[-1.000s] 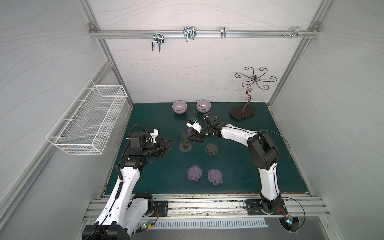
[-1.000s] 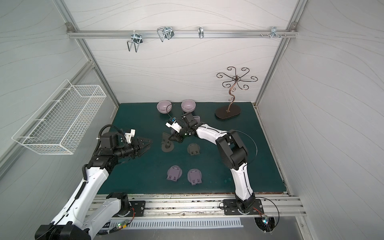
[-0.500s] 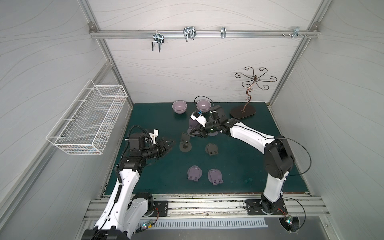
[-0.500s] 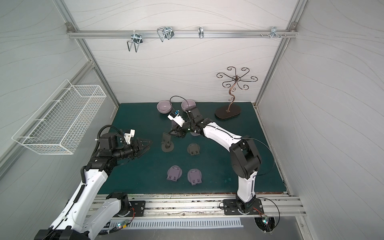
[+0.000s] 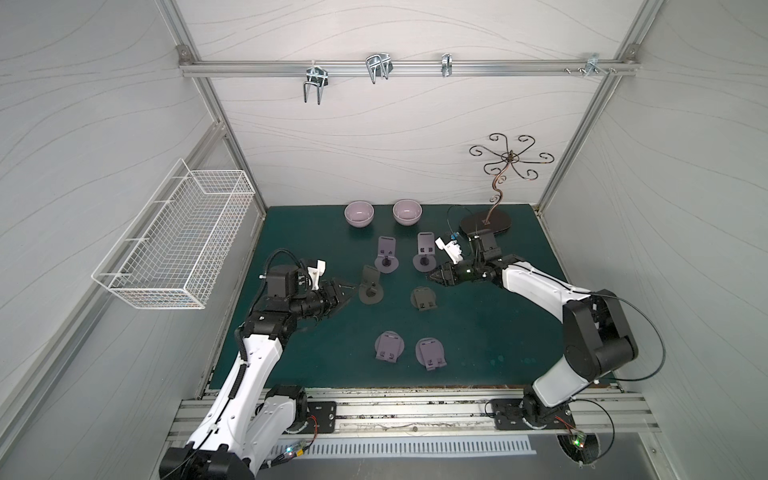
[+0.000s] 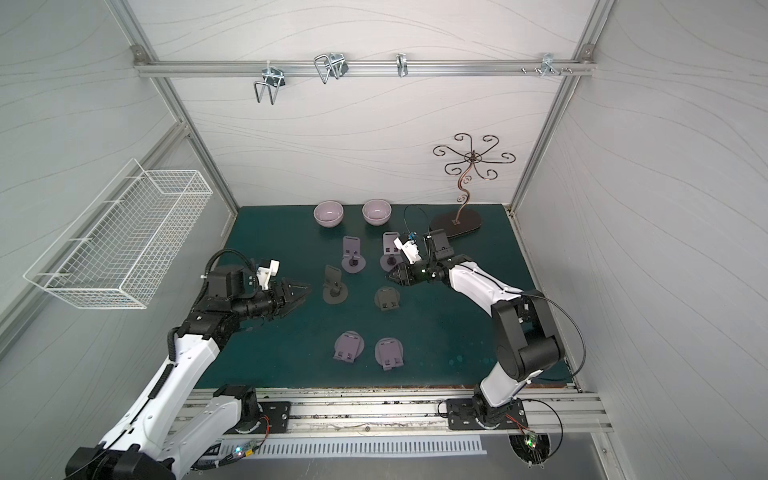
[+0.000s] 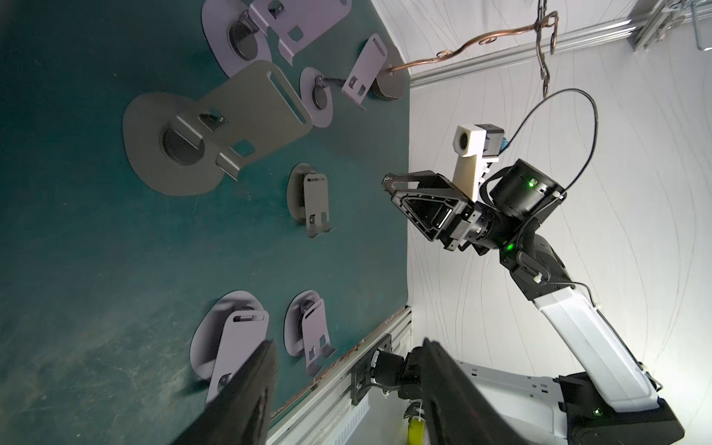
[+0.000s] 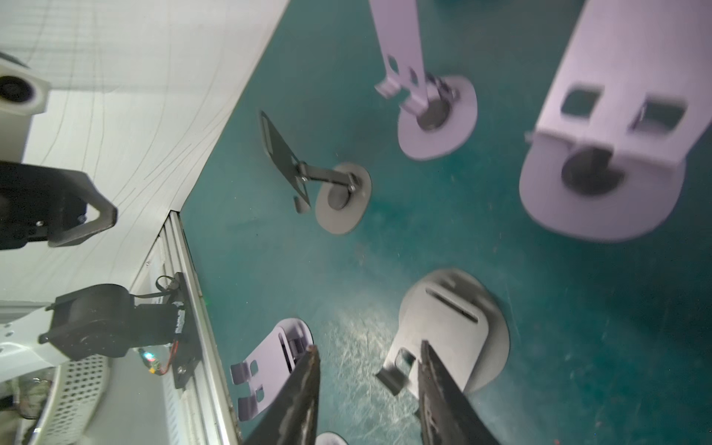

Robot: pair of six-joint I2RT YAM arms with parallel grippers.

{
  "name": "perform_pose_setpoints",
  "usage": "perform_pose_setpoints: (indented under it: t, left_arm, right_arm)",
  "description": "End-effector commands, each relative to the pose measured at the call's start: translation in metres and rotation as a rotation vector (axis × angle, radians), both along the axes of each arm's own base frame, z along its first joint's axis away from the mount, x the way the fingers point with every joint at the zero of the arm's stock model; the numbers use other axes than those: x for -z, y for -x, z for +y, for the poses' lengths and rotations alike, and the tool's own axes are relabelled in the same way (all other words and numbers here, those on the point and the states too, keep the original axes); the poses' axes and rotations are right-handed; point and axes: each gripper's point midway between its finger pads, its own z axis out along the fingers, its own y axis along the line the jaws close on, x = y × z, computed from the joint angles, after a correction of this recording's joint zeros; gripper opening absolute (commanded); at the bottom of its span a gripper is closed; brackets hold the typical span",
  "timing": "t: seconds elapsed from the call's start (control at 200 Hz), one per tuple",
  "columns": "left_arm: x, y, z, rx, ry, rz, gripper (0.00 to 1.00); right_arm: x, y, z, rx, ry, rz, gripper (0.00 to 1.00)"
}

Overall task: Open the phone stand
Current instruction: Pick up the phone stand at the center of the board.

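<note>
At the left of a top view the left gripper (image 5: 347, 293) hangs low over the dark green mat (image 5: 478, 332). Its jaws are spread wide and empty, and in the left wrist view its black fingers (image 7: 254, 389) stand well apart. Just right of it stands an opened dark grey metal phone stand (image 5: 371, 294), with its plate raised on its arm. In the upper middle are two opened lilac phone stands (image 5: 386, 259), and in the lower middle two folded lilac phone stands (image 5: 389, 346) lie flat.

At the centre of the mat lies the folded dark grey metal phone stand (image 5: 424, 298), which I take to be the one to open. Its plate is flat on its round base, with the hooked lip toward the lower edge of the frame. Up and right of it the right gripper (image 5: 433, 277) points its way, jaws partly apart and gripping nothing.

The stand looks like thin sheet metal: stiff, light and smooth. It would probably slide or lift whole if tugged. The hooked lip seems the best hold, as the only part standing proud of the base. The base probably needs pinning by the other gripper.
</note>
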Motion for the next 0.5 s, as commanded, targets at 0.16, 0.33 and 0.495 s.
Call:
perform_pose_setpoints:
  t: [0.16,0.33,0.495]
  left_arm:
    - [-0.013,-0.008,-0.008,0.028,-0.02,-0.081,0.62]
    - [-0.008,-0.009,-0.008,0.029,-0.023,-0.068,0.62]
    - [-0.006,-0.01,-0.009,0.035,-0.023,-0.063,0.62]
  right_arm:
    - [0.048,0.007,0.0,0.019,0.021,0.174,0.46]
    - [0.069,0.002,-0.014,0.075,0.061,0.229,0.46]
    - [0.08,-0.002,-0.02,0.107,0.081,0.253,0.49]
